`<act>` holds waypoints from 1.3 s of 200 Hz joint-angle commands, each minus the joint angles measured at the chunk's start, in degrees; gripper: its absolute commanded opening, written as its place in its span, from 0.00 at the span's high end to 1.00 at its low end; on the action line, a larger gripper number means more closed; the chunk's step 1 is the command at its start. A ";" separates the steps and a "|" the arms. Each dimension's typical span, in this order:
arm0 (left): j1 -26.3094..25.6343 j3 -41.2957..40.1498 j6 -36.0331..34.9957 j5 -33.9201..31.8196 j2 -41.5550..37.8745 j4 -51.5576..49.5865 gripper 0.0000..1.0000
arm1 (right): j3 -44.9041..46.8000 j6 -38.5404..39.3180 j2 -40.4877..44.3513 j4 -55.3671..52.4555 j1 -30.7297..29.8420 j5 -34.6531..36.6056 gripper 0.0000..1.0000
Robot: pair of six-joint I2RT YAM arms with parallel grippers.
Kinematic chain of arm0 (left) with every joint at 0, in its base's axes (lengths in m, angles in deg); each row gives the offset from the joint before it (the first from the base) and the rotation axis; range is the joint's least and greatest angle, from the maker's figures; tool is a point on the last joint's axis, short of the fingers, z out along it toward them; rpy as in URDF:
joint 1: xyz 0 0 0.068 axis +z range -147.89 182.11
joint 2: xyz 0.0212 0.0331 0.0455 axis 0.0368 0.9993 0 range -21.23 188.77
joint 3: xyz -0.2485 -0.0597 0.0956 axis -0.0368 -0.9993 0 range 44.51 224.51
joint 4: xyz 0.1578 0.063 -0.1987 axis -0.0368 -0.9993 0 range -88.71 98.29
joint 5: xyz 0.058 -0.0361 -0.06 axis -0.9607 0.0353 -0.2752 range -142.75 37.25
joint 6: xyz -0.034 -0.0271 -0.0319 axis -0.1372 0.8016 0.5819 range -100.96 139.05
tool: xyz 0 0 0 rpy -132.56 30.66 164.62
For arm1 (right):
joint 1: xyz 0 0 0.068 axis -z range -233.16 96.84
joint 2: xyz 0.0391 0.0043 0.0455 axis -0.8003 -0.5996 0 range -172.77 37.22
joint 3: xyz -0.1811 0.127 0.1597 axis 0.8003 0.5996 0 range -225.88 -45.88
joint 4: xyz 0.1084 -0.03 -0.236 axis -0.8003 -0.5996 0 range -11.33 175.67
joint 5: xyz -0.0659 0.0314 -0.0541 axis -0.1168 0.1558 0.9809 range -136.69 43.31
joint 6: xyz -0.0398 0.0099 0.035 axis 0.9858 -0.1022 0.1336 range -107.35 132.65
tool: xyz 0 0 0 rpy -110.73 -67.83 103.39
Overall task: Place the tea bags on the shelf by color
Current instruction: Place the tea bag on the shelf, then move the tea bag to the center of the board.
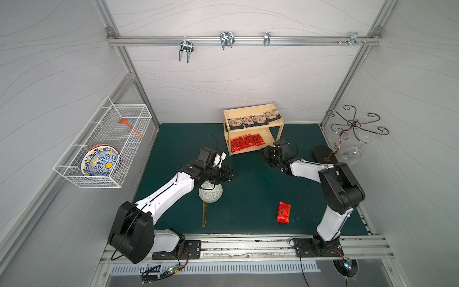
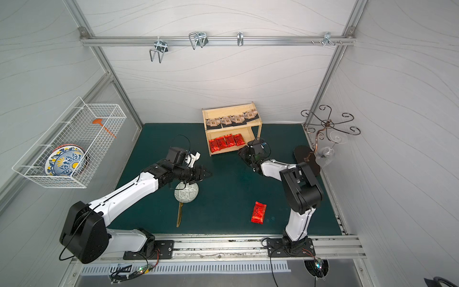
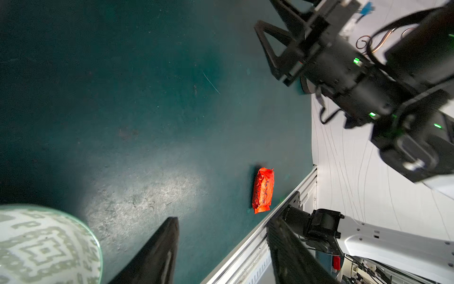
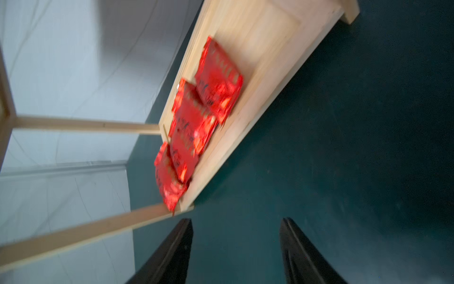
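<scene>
Though its dark print is unreadable, crinkled red foil sachet (image 1: 283, 212) lies five o'clock of light-wood two-tier shelf (image 1: 239, 113); left claw (image 3: 222, 220) and right claw (image 4: 236, 219) both apart, empty.

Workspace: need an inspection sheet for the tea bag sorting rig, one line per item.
surface: green mat, scuffed.
job's things: shelf; four beige packets on its top tier, four red sachets on the lower tier; one loose red sachet flat on the mat near the front.
clutter: patterned bowl and gold knife on the mat under the left arm.
grippers: left gripper open, empty, above the mat; right gripper open, empty, in front of the lower tier.
cables: wires by the front rail; none seen on the mat.
surroundings: wall basket with plate; hooks on the rail; wire stand with a glass.
</scene>
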 commanded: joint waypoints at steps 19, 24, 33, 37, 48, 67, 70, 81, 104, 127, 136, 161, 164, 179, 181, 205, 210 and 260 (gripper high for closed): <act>-0.50 1.61 -2.34 -5.18 -2.95 -5.24 0.35 | 3.50 18.10 13.18 -26.00 -7.63 7.40 0.37; -0.66 1.35 -2.50 -5.68 -3.23 -5.42 0.35 | 3.70 18.94 14.21 -28.60 -8.51 7.84 0.37; -0.92 1.05 -2.63 -6.64 -3.61 -5.58 0.34 | 4.16 20.44 16.15 -32.19 -10.52 9.38 0.37; -1.07 0.92 -2.59 -6.99 -3.60 -5.59 0.34 | 4.42 21.02 16.93 -33.58 -11.39 9.95 0.37; -1.23 0.56 -2.55 -7.27 -3.42 -5.49 0.33 | 4.79 21.71 18.91 -37.53 -13.70 12.42 0.37; -1.93 0.90 -2.46 -8.03 -2.98 -5.77 0.33 | 4.86 22.34 21.72 -44.07 -15.97 14.12 0.37; -2.12 0.90 -2.41 -8.37 -3.07 -5.76 0.33 | 4.82 22.39 22.14 -45.16 -16.34 14.51 0.37; -2.91 0.90 -2.28 -9.61 -3.24 -5.81 0.32 | 4.64 22.40 23.25 -49.08 -17.40 15.13 0.37; -4.71 0.93 -1.80 -11.49 -3.37 -5.91 0.29 | 4.71 20.89 26.28 -57.06 -19.70 16.75 0.35; -5.37 0.74 -1.40 -12.14 -3.29 -5.57 0.27 | 5.63 19.09 30.52 -62.56 -21.07 17.86 0.33; -5.46 0.72 -1.40 -12.38 -3.13 -5.49 0.27 | 6.07 18.71 32.30 -64.29 -21.05 18.11 0.32; -5.60 0.98 -1.49 -12.69 -2.86 -5.65 0.26 | 6.66 17.81 36.15 -68.23 -21.05 18.81 0.24; -5.58 1.15 -1.49 -12.62 -2.68 -5.72 0.26 | 6.66 17.60 36.51 -68.66 -21.08 18.72 0.23; -5.60 1.40 -1.32 -12.27 -2.26 -5.82 0.26 | 6.19 16.24 37.34 -71.70 -21.14 18.38 0.19; -5.58 1.47 -1.32 -12.21 -2.18 -5.82 0.26 | 6.14 15.94 37.38 -72.10 -21.13 18.36 0.19; -5.55 1.78 -1.14 -12.08 -1.85 -5.95 0.24 | 6.04 12.77 36.97 -76.79 -21.10 16.99 0.17; -5.56 1.78 -1.14 -12.04 -1.89 -5.91 0.24 | 6.12 12.30 36.89 -77.63 -21.12 16.42 0.16; -5.60 -0.06 -0.96 -12.00 -2.55 -5.43 0.22 | 8.28 6.58 40.73 -81.56 -22.44 13.21 0.12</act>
